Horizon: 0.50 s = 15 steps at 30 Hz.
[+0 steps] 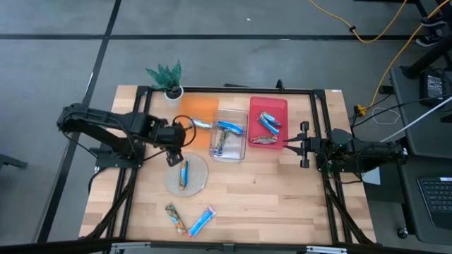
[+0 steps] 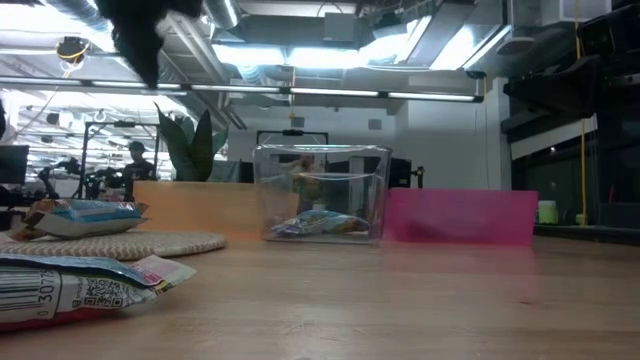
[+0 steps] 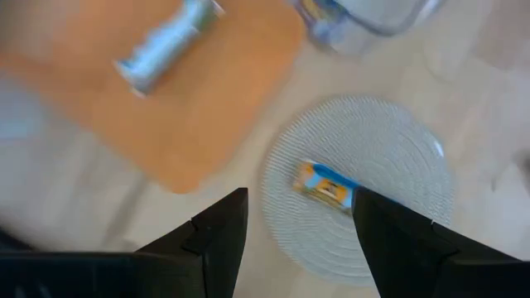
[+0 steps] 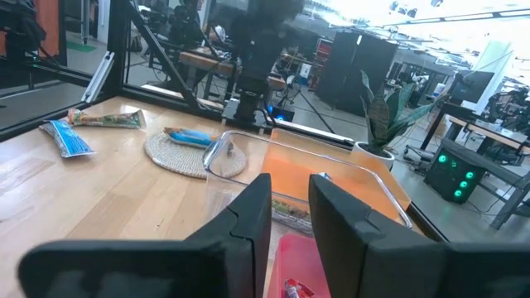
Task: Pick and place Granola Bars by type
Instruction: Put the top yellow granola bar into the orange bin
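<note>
The wooden table (image 1: 282,204) is carrying everything, and across its far half three containers are sitting in a row: an orange tray (image 1: 196,113) holding one silvery-blue bar (image 1: 201,124), a clear bin (image 1: 230,134) holding blue-wrapped bars (image 1: 229,128), and a red bin (image 1: 268,121) holding several more bars (image 1: 267,123). A small potted plant (image 1: 168,79) is standing at the far left corner. The left gripper (image 1: 174,158) is hovering with its fingers spread and nothing between them above the round woven mat (image 1: 195,182), where one blue bar (image 1: 184,173) is lying. The right gripper (image 1: 288,144) is waiting beside the red bin, fingers nearly closed and grasping nothing. Near the front edge, a tan multicoloured bar (image 1: 175,218) and a bright-blue bar (image 1: 202,221) are lying just beside each other.
</note>
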Each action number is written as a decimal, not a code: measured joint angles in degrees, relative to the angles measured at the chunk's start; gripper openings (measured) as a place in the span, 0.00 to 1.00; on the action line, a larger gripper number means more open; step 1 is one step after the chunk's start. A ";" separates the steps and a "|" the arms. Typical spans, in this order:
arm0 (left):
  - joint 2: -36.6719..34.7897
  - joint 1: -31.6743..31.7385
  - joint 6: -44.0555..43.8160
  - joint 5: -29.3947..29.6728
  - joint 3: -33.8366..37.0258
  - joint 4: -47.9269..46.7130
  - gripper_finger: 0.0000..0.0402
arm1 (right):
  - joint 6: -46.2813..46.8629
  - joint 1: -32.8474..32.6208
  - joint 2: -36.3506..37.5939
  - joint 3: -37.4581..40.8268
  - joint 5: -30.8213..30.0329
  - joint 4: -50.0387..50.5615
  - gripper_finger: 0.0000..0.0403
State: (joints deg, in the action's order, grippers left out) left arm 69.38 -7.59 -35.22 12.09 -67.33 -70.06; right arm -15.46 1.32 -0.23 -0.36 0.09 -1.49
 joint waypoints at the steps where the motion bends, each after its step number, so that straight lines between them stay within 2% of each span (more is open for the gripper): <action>1: -0.69 -0.34 -0.69 -0.91 2.64 2.08 0.52 | 0.00 0.01 -0.02 -0.01 -0.01 0.00 0.22; 8: -1.70 -2.41 -7.76 -4.69 16.94 13.89 0.52 | 0.00 0.00 -0.01 0.00 -0.01 0.00 0.22; 15: -1.55 -2.89 -9.11 -7.92 23.46 22.49 0.52 | 0.00 0.02 -0.02 -0.01 0.00 0.01 0.22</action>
State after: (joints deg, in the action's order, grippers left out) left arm 67.83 -10.48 -44.34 4.17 -43.86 -47.57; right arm -15.46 1.34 -0.25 -0.37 0.09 -1.48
